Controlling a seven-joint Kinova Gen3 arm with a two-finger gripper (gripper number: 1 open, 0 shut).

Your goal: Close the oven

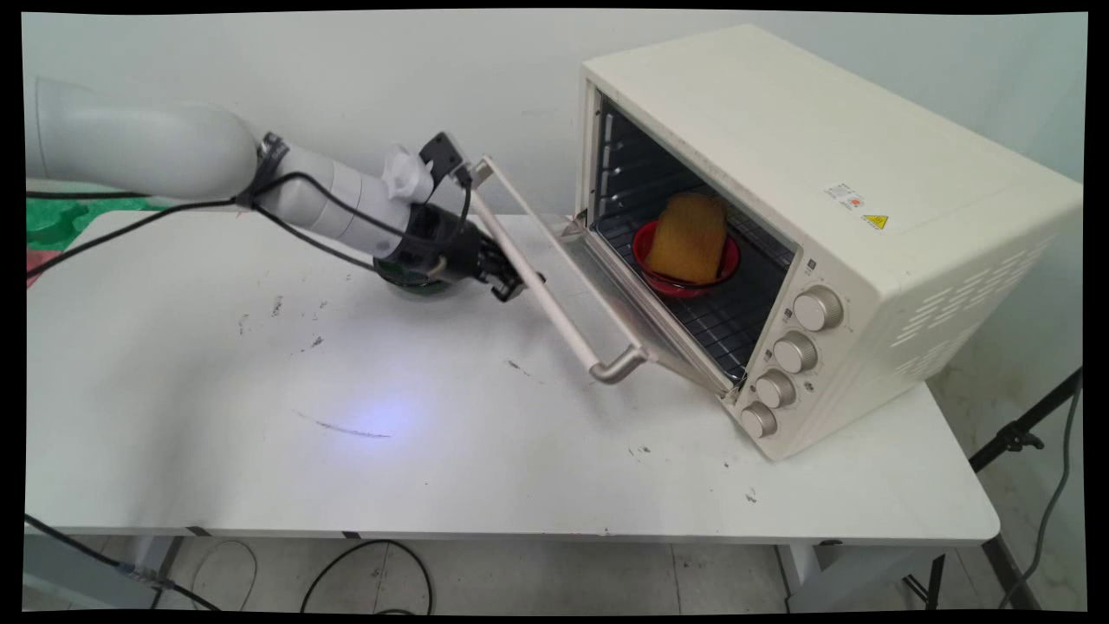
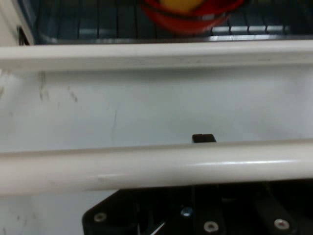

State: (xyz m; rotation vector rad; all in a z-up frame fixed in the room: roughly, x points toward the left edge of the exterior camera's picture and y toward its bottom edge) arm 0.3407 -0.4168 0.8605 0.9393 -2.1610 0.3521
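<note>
At the tabletop's [image 1: 260,407] middle, hand [image 1: 511,286] sits right against the handle bar [image 1: 554,303] of the oven's [image 1: 823,156] dropped-open door [image 1: 606,299]; bar crosses just above the hand's linkage in hand view; jaws shut, not clenched on it. Inside on the rack, well beyond the hand: red bowl [image 1: 663,276] holding a yellow-brown bread-like piece [image 1: 689,236]

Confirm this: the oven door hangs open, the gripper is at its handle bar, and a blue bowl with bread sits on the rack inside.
Wrong on the colour only: the bowl is red, as the main view shows. The oven door hangs open, the gripper is at the handle bar, and bread sits in it.
</note>
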